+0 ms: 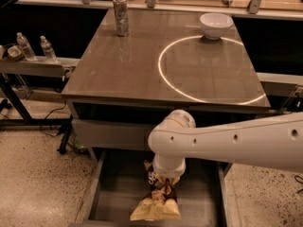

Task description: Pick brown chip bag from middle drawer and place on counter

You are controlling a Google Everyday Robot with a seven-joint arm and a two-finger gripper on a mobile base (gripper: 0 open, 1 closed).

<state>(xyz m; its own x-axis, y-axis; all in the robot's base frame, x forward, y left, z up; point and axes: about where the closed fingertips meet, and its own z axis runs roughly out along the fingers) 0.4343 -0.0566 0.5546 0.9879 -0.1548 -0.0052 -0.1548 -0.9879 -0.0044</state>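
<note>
The brown chip bag (157,203) is stretched out front to back in the open middle drawer (113,186), its pale yellow lower end fanned out just over the drawer floor. My gripper (163,182) points straight down from the white wrist, directly above the bag, and is shut on the bag's middle. The wrist hides most of the fingers. The white arm reaches in from the right, below the front edge of the counter (128,65). The counter bears a bright white ring (161,70).
A white bowl (215,25) stands on the counter's far right, on the ring. A metal can (121,15) stands at the far left. A grey side shelf (33,65) at left holds two water bottles (23,46). A closed drawer front (109,134) sits above the open drawer.
</note>
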